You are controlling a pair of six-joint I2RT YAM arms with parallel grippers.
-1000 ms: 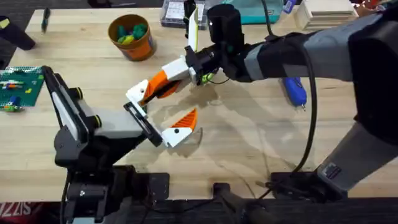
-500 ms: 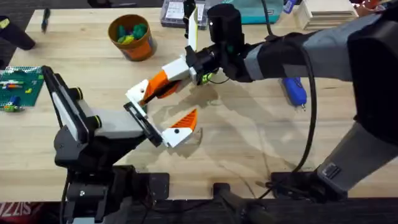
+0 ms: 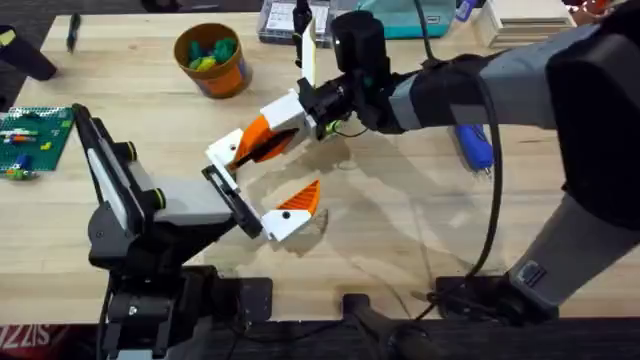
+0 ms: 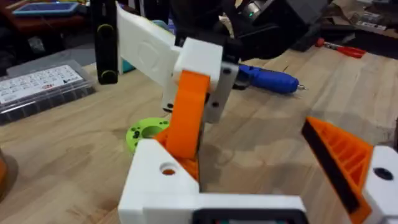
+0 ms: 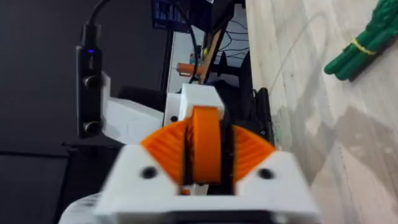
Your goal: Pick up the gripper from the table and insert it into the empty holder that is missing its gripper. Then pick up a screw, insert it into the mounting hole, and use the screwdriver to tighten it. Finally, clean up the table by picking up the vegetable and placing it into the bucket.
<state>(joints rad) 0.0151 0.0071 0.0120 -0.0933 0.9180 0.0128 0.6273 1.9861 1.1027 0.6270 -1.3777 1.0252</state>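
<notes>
Right arm: reaching from the lower right across the middle of the table (image 3: 400, 230), its right gripper (image 3: 262, 135) pointing toward the left arm.
Right jaws: opening around the orange gripper (image 3: 258, 137), a wedge-shaped fingertip seen edge-on between the ribbed pads in the right wrist view (image 5: 203, 144).
Orange gripper: being held above the table, its lower end meeting the white holder (image 3: 224, 152) on the left arm's claw; in the left wrist view it is standing nearly upright (image 4: 186, 115), running down onto the holder's block (image 4: 163, 180). Whether it is fully seated, I cannot tell.
Left arm: lying low at the lower left, its left gripper (image 3: 255, 185) turned up and to the right.
Left jaws: standing wide apart, holding nothing; the nearer finger (image 3: 290, 208) is carrying its own orange tip (image 4: 339, 158), the farther one is the holder.
Screwdriver: the blue tool (image 3: 474, 146) is lying on the table beyond the right arm, bit pointing toward the near edge; also showing in the left wrist view (image 4: 268, 79).
Bucket: the orange bucket (image 3: 222, 70) is standing at the far left of the table with coloured toy pieces inside, well apart from both grippers.
Vegetable: a green bundled toy (image 5: 365, 38) is lying on the table.
Green disc: lying flat on the table behind the holder (image 4: 144, 132).
</notes>
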